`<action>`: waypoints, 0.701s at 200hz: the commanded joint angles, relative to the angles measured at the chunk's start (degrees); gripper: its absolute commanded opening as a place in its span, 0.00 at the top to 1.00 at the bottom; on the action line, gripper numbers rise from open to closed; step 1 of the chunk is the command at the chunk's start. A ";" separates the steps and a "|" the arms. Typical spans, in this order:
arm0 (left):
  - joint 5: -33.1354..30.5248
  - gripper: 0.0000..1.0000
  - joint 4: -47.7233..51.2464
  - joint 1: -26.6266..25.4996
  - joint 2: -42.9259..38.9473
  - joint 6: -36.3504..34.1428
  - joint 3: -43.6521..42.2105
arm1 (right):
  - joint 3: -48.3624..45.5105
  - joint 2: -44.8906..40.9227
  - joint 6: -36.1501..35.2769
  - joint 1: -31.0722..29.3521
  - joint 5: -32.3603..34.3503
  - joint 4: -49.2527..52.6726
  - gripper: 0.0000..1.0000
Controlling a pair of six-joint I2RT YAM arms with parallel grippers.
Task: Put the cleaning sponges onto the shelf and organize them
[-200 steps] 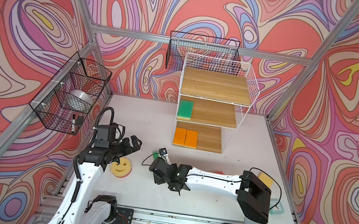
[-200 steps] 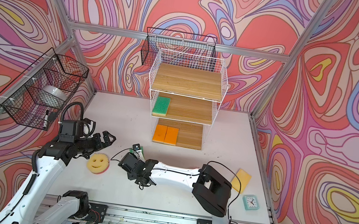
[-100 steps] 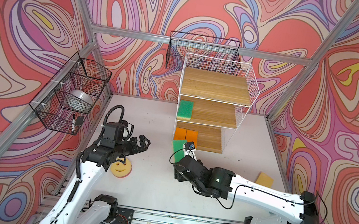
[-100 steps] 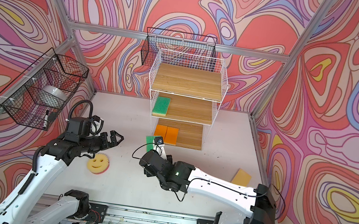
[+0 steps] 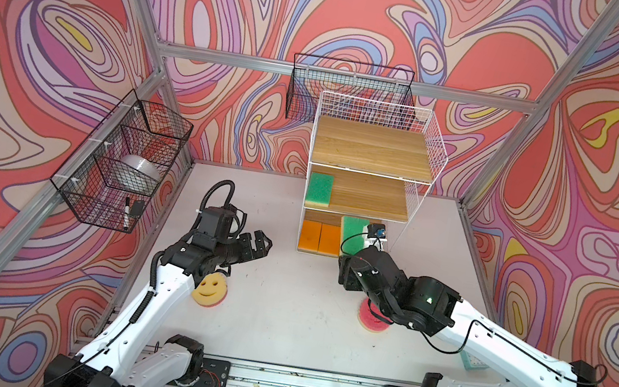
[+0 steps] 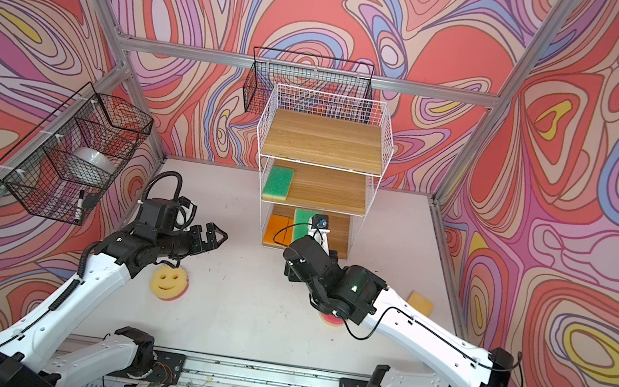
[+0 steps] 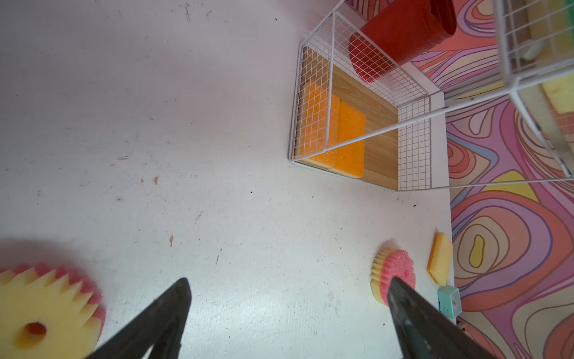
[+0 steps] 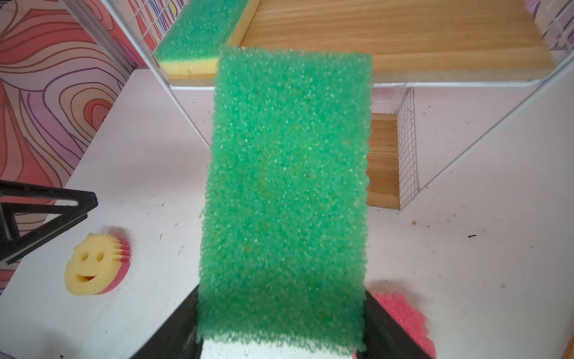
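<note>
Right hand point(image 8: 284, 329) clamped on green sponge point(image 8: 285, 186) facing shelf point(image 5: 369, 147) at 12 o'clock; next likely seat it 3 o'clock of shelved twin point(image 8: 198, 34); left hand point(image 7: 287, 281) apart

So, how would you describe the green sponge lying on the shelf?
Find the white wire shelf by the back wall. On its middle board, at the left end, lies the green sponge. The sponges below are orange, and a second green sponge sits in the right gripper.
</note>
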State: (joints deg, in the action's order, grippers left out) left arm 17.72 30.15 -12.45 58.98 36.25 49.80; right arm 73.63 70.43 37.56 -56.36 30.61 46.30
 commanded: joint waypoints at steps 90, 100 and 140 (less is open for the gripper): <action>1.11 0.00 -11.32 -0.38 6.28 3.74 -2.63 | 12.16 14.17 -9.48 13.28 -12.91 -6.50 0.27; 1.11 0.00 -11.82 -0.38 6.27 4.04 -3.16 | 13.08 15.50 -9.93 13.64 -13.41 -7.14 0.27; 0.73 0.00 -12.02 -0.38 5.68 3.83 -4.01 | 16.41 19.24 -11.40 13.99 -12.18 -7.63 0.28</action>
State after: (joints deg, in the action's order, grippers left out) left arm 18.59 19.77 -12.45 65.06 39.29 46.74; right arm 87.64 88.49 27.94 -42.65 18.33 40.23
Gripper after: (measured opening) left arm 0.998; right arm 0.723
